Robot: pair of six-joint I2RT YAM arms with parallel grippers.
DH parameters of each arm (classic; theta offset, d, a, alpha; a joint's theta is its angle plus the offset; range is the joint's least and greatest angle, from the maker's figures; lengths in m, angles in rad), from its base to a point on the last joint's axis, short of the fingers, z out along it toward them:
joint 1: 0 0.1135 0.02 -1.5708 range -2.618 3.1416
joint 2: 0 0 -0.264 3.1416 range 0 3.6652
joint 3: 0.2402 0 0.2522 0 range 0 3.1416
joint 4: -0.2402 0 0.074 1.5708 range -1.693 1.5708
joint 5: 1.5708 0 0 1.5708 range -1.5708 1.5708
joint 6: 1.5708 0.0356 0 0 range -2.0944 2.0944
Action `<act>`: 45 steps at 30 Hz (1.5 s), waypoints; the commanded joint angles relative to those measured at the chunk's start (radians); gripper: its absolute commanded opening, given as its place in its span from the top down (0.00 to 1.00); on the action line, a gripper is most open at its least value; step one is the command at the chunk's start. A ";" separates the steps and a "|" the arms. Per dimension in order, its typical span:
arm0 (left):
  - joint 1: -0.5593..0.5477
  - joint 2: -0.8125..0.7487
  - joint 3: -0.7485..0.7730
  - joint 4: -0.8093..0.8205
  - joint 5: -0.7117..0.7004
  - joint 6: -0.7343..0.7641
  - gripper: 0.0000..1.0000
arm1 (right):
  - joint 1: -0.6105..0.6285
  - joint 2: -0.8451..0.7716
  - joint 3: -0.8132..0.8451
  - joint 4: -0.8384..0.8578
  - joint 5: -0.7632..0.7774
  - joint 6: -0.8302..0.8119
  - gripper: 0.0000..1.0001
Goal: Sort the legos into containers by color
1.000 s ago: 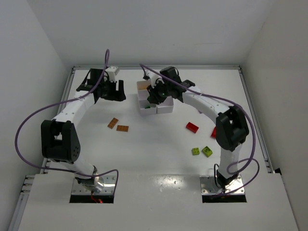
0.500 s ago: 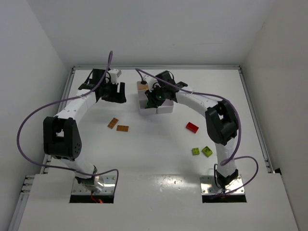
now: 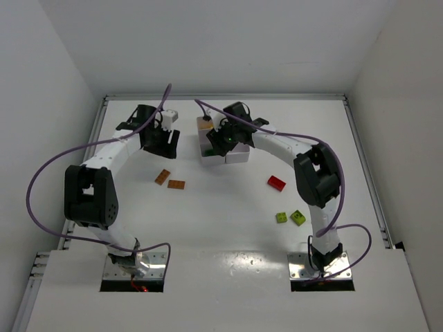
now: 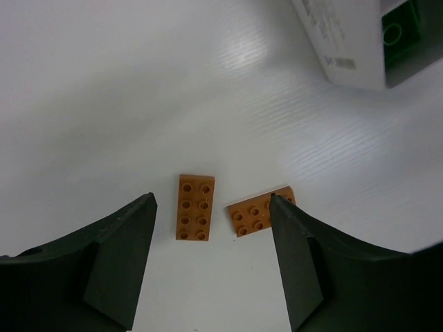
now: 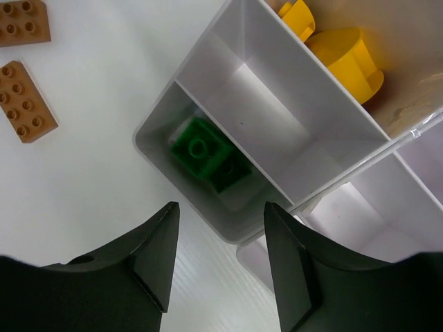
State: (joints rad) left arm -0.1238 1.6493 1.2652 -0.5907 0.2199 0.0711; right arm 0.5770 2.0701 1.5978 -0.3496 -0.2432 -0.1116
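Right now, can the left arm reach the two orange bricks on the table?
Probably yes. The left tool hangs open right above the straight orange brick and the tilted orange brick, and nothing blocks them.

A white divided tray [image 3: 237, 155] sits near the middle of the table's far edge. A green brick [image 5: 206, 155] lies in its corner compartment, and yellow pieces [image 5: 344, 55] lie in another. Loose, studs up: two orange bricks [image 3: 176, 185] left of centre, a red brick [image 3: 277, 182] and two lime bricks [image 3: 282, 217] right of centre.

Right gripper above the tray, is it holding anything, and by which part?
Nothing is held. The right gripper stands open and empty above the tray; the green brick lies loose in a corner compartment below it.
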 commanded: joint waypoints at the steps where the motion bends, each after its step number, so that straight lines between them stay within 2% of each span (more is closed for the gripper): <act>1: -0.019 -0.046 -0.045 -0.047 -0.025 0.088 0.29 | -0.003 -0.051 0.033 0.044 0.010 0.021 0.48; 5: -0.039 -0.056 -0.087 -0.057 -0.034 0.110 0.33 | -0.003 -0.128 0.033 0.034 0.010 0.033 0.48; 13: -0.060 -0.065 -0.136 -0.078 -0.174 0.147 0.36 | -0.060 -0.212 -0.005 0.001 0.019 0.033 0.46; 18: -0.060 0.003 -0.136 -0.069 -0.229 0.115 0.37 | -0.069 -0.249 -0.033 -0.018 -0.017 0.033 0.46; 26: -0.060 0.083 -0.118 -0.038 -0.206 0.105 0.40 | -0.078 -0.314 -0.134 -0.028 -0.067 -0.002 0.46; 34: -0.042 0.158 -0.098 -0.020 -0.206 0.096 0.41 | -0.078 -0.344 -0.154 -0.046 -0.076 -0.031 0.46; 38: -0.042 0.196 -0.078 -0.011 -0.206 0.096 0.46 | -0.078 -0.366 -0.164 -0.055 -0.116 -0.049 0.46; 42: -0.024 0.207 -0.078 -0.011 -0.206 0.096 0.52 | -0.069 -0.387 -0.188 -0.097 -0.203 -0.137 0.46; 45: -0.001 0.216 -0.078 -0.011 -0.206 0.087 0.68 | -0.058 -0.387 -0.206 -0.132 -0.278 -0.180 0.45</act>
State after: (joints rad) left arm -0.1608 1.8500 1.1648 -0.6197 0.0231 0.1677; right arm 0.5022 1.7180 1.4078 -0.4534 -0.4114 -0.2138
